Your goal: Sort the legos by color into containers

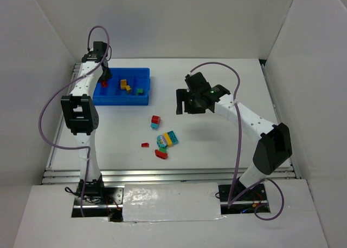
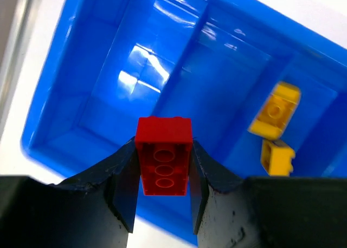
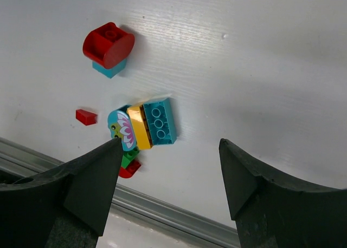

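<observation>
My left gripper [image 2: 162, 175] is shut on a red lego [image 2: 163, 156] and holds it above the leftmost compartment of the blue tray [image 1: 142, 99]; it shows at the tray's left end in the top view [image 1: 104, 79]. Two yellow legos [image 2: 275, 110] lie in a compartment further right, and a green one [image 1: 140, 91] lies beyond them. My right gripper [image 3: 171, 150] is open and empty above the table, right of the loose legos [image 1: 165, 141]: a cyan brick [image 3: 160, 121], a yellow one, a printed cyan piece, green and red pieces, a small red piece [image 3: 85, 117] and a red-on-cyan stack [image 3: 108, 45].
A metal rail [image 3: 162, 213] runs along the table's near edge just below the loose pile. White walls [image 1: 303, 53] enclose the table on three sides. Purple cables loop off both arms.
</observation>
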Action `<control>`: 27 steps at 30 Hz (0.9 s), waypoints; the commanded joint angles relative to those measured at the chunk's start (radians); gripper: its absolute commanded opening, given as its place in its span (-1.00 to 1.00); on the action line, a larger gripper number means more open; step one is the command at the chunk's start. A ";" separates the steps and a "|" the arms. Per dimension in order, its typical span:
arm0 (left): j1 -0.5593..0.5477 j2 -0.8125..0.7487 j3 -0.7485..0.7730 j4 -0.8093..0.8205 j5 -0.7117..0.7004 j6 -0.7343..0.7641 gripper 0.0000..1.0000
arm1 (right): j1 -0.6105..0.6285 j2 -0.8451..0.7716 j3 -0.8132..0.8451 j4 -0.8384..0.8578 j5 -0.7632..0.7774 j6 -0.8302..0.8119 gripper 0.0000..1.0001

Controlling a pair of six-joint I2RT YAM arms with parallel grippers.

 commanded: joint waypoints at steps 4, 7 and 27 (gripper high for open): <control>0.026 0.027 0.005 0.179 0.090 0.059 -0.72 | -0.016 -0.042 0.018 0.034 -0.036 -0.024 0.58; 0.026 0.052 0.015 0.198 0.114 0.062 -0.50 | -0.019 -0.022 0.035 0.025 -0.045 -0.029 0.58; -0.009 -0.193 -0.082 -0.098 0.075 -0.124 0.99 | 0.212 0.093 0.042 0.001 -0.301 -0.379 0.70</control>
